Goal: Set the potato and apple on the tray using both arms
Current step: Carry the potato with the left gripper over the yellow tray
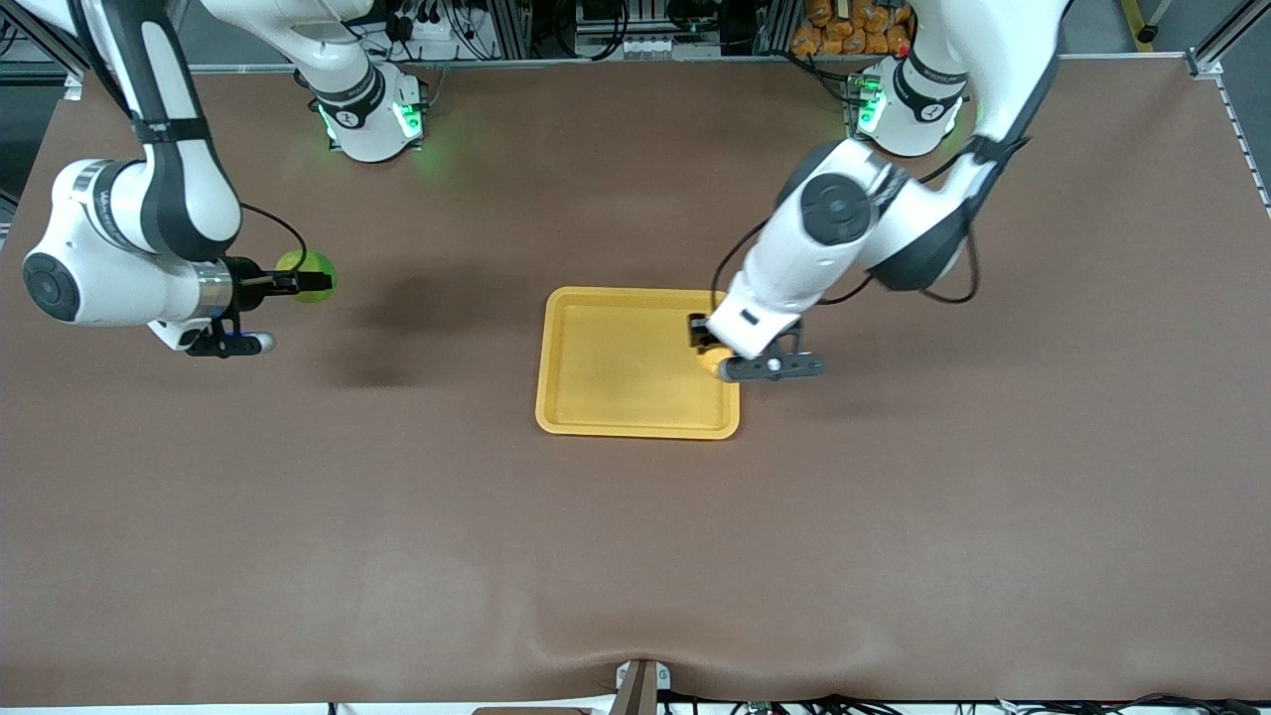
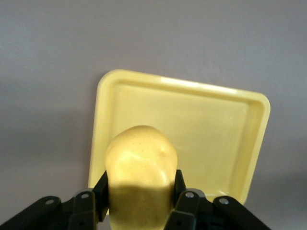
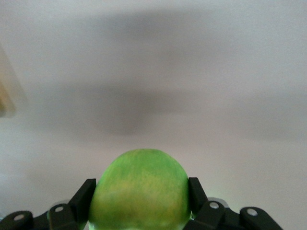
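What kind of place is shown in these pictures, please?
Probably a robotics laboratory: two white jointed robot arms stand at a table covered in brown cloth, and aluminium frames with cables and equipment run along the table's edge by the arms' bases.

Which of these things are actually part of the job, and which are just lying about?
Part of the job:
- potato, gripped by left gripper above tray edge
- apple, gripped by right gripper above table
- tray

Lying about:
- orange items past the table edge

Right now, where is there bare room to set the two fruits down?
The tray floor is bare throughout. The left hand holds the potato over its edge toward the left arm's end. The right hand holds the apple above bare table.
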